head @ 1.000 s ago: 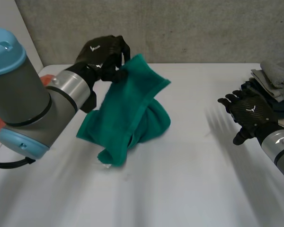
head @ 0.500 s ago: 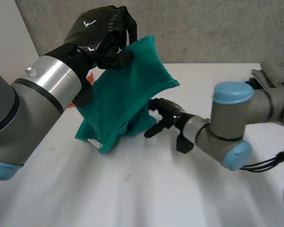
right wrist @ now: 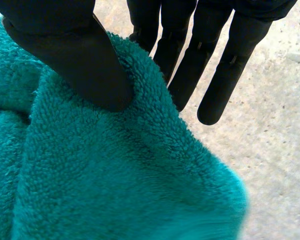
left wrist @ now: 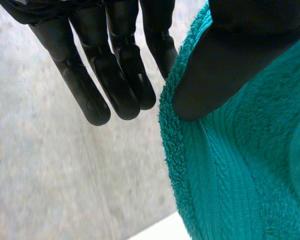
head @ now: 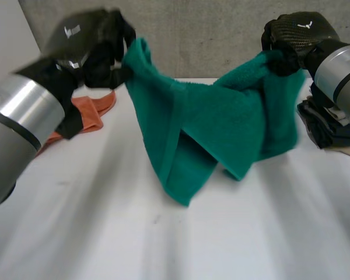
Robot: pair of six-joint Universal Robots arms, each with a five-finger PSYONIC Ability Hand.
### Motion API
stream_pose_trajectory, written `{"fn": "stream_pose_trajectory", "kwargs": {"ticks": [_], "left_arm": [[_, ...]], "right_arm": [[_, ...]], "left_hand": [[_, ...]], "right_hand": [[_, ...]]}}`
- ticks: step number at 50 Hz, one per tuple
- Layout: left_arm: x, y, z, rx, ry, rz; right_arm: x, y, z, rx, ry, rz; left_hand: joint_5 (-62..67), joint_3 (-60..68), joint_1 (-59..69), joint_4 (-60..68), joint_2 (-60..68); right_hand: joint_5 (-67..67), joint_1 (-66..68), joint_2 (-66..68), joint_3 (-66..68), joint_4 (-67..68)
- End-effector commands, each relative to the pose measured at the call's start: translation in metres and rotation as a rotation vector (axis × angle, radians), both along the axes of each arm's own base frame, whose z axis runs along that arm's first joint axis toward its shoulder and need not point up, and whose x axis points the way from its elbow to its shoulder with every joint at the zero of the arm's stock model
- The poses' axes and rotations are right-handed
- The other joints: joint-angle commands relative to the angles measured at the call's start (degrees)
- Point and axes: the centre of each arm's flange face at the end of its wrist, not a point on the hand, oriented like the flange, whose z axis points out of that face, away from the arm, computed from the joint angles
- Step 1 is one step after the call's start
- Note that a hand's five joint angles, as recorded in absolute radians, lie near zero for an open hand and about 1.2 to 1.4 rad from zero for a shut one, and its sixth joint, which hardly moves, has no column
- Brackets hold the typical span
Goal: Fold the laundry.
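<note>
- Upper left, my left hand (head: 88, 48) pinches one corner of the green towel (head: 221, 125).
- Upper right, my right hand (head: 296, 34) pinches another corner; I see the towel sagging mid-frame above the worktop (head: 163, 245).

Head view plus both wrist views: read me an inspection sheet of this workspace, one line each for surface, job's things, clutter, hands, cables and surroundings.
Surface: white table, with the towel hanging over its middle.
Job's things: green terry towel, lifted and stretched between both hands, its middle sagging in folds towards the table.
Clutter: orange cloth lying on the table near the left arm; pile of dark and grey cloths at the table's right side.
Hands: left hand pinches one upper end of the towel; right hand pinches the other.
Cables: nothing seen.
Surroundings: grey concrete wall behind the table.
</note>
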Motion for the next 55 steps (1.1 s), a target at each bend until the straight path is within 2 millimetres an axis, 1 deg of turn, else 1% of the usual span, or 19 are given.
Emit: {"fn": "stream_pose_trajectory", "kwargs": {"ticks": [1, 4, 6, 7, 8, 10, 12, 13, 14, 17, 20, 21, 25, 27, 33, 38, 41, 46, 55], "left_arm": [[-0.006, -0.014, -0.082, 0.102, -0.184, 0.002], [-0.010, -0.015, -0.111, 0.117, -0.279, 0.001], [-0.010, -0.017, -0.125, 0.133, -0.317, -0.001], [-0.011, -0.019, -0.131, 0.141, -0.333, -0.003], [-0.013, -0.020, -0.141, 0.158, -0.358, -0.005], [-0.014, -0.021, -0.147, 0.167, -0.373, -0.002], [-0.014, -0.023, -0.148, 0.168, -0.379, 0.019], [-0.014, -0.024, -0.147, 0.166, -0.378, 0.030], [-0.013, -0.025, -0.145, 0.165, -0.379, 0.043], [-0.010, -0.028, -0.138, 0.151, -0.374, 0.096], [-0.005, -0.027, -0.118, 0.116, -0.348, 0.145], [-0.003, -0.026, -0.114, 0.110, -0.344, 0.154], [0.004, -0.016, -0.100, 0.114, -0.338, 0.191], [0.008, -0.010, -0.095, 0.129, -0.337, 0.214], [-0.004, 0.017, -0.107, 0.203, -0.351, 0.192], [-0.018, 0.034, -0.145, 0.289, -0.446, 0.204], [-0.019, 0.041, -0.159, 0.313, -0.486, 0.222], [-0.021, 0.048, -0.185, 0.353, -0.542, 0.219], [-0.027, 0.045, -0.210, 0.367, -0.562, 0.198]], "right_arm": [[0.021, -0.019, -0.043, 0.076, 0.065, 0.034], [0.033, -0.027, -0.083, 0.131, 0.138, 0.050], [0.038, -0.034, -0.118, 0.182, 0.196, 0.055], [0.038, -0.036, -0.128, 0.191, 0.210, 0.051], [0.038, -0.039, -0.137, 0.200, 0.225, 0.047], [0.040, -0.045, -0.161, 0.213, 0.255, 0.033], [0.040, -0.048, -0.169, 0.209, 0.259, 0.021], [0.040, -0.050, -0.170, 0.203, 0.260, 0.010], [0.040, -0.050, -0.170, 0.190, 0.260, -0.002], [0.037, -0.049, -0.162, 0.172, 0.262, -0.022], [0.029, -0.039, -0.137, 0.148, 0.245, -0.040], [0.024, -0.028, -0.119, 0.125, 0.240, -0.043], [0.014, -0.002, -0.095, 0.105, 0.235, -0.048], [0.010, 0.008, -0.094, 0.121, 0.243, -0.046], [-0.003, 0.059, -0.113, 0.265, 0.357, -0.006], [-0.015, 0.088, -0.143, 0.394, 0.441, 0.018], [-0.019, 0.099, -0.163, 0.436, 0.455, 0.027], [-0.021, 0.105, -0.183, 0.398, 0.439, 0.024], [-0.021, 0.099, -0.198, 0.351, 0.418, 0.012]], "left_hand": [[14.8, 11.6, 16.0, 11.2, 11.4], [14.8, 11.6, 16.0, 11.2, 11.4], [14.8, 11.6, 16.0, 11.2, 11.4], [13.5, 10.3, 14.7, 9.9, 10.1], [-0.4, -3.5, 0.8, -4.0, -3.7], [-15.3, -18.4, -14.0, -18.9, -18.6], [-27.4, -30.5, -26.2, -31.0, -30.8], [-31.8, -34.9, -30.6, -35.4, -35.1], [-36.5, -39.6, -35.3, -40.1, -39.8], [-42.4, -45.5, -41.2, -46.0, -45.8], [-43.1, -46.2, -41.9, -46.7, -46.4], [-43.4, -46.5, -42.2, -47.0, -46.8], [-44.4, -47.6, -43.2, -48.0, -47.8], [-44.4, -47.6, -43.2, -48.0, -47.8], [-44.1, -47.2, -42.9, -47.7, -47.5], [-42.2, -45.4, -41.0, -45.8, -45.6], [-41.9, -45.0, -40.7, -45.5, -45.3], [-40.7, -43.9, -39.5, -44.3, -44.1], [-39.5, -42.7, -38.3, -43.1, -42.9]], "right_hand": [[14.1, 15.4, 12.6, 12.1, 11.5], [14.1, 15.4, 12.6, 12.1, 11.5], [14.1, 15.4, 12.6, 12.1, 11.5], [14.1, 15.4, 12.6, 12.1, 11.5], [14.1, 15.4, 12.6, 12.1, 11.5], [14.1, 15.4, 12.6, 12.1, 11.5], [-1.2, 0.1, -2.8, -3.2, -3.8], [-17.0, -15.7, -18.5, -19.0, -19.6], [-52.3, -51.0, -53.8, -54.3, -54.9], [-55.9, -54.6, -57.4, -57.9, -58.5], [-55.9, -54.6, -57.4, -57.9, -58.5], [-55.9, -54.6, -57.4, -57.9, -58.5], [-55.9, -54.6, -57.4, -57.9, -58.5], [-55.9, -54.6, -57.4, -57.9, -58.5], [-55.9, -54.6, -57.4, -57.9, -58.5], [-52.0, -50.7, -53.5, -54.0, -54.6], [-51.6, -50.3, -53.2, -53.6, -54.2], [-51.1, -49.8, -52.7, -53.1, -53.7], [-51.0, -49.7, -52.5, -53.0, -53.6]]}}
